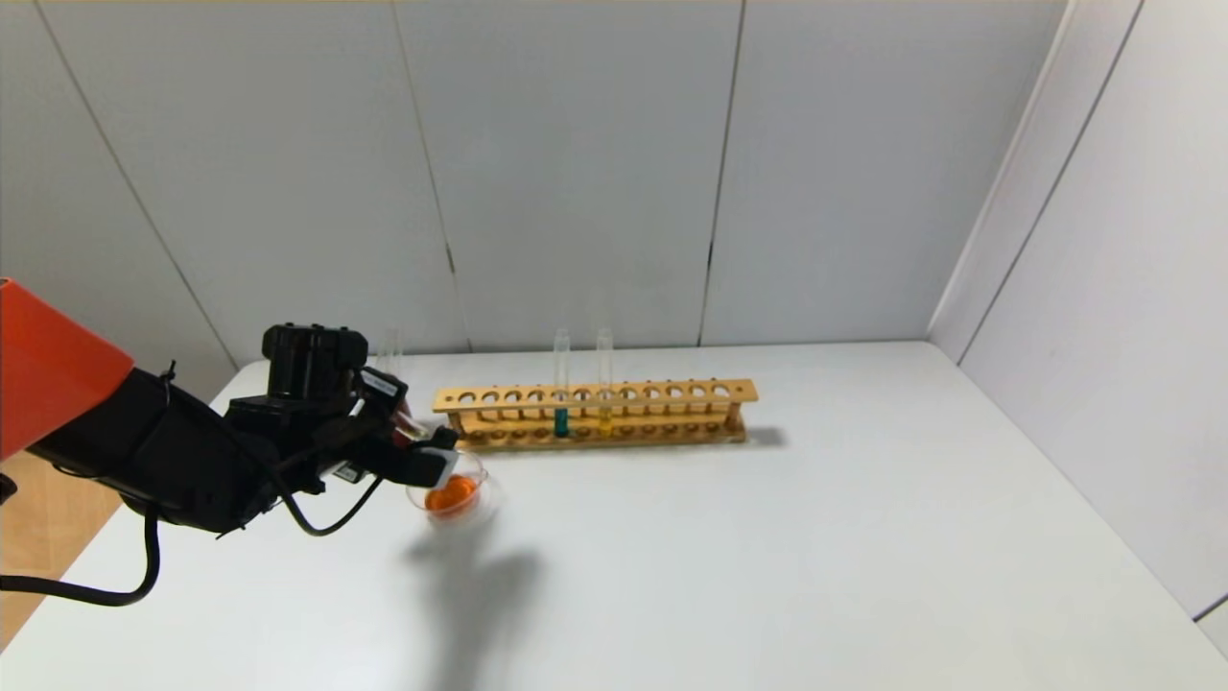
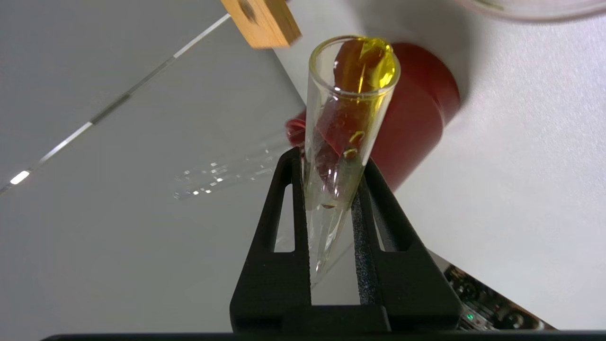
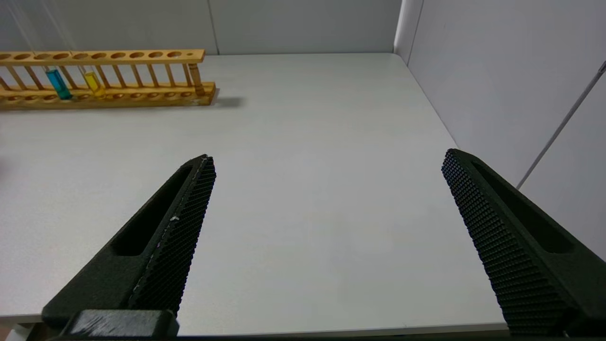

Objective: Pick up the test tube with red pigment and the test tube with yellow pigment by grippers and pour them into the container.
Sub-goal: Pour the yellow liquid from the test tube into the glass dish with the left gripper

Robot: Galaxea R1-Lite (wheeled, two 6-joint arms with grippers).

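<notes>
one test tube (image 2: 348, 128) pinched between left gripper (image 2: 331, 199) fingers — tilted over the container (image 1: 454, 497).

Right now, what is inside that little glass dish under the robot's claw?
The container holds a pool of orange liquid. The left gripper, tilting a test tube with yellow liquid at its mouth, covers the dish's far-left rim, so that part stays unseen.

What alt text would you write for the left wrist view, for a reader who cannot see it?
The left gripper is shut on a tilted glass test tube with yellow liquid pooled at its open mouth. Behind it stands a dark red cup on the white table.
</notes>
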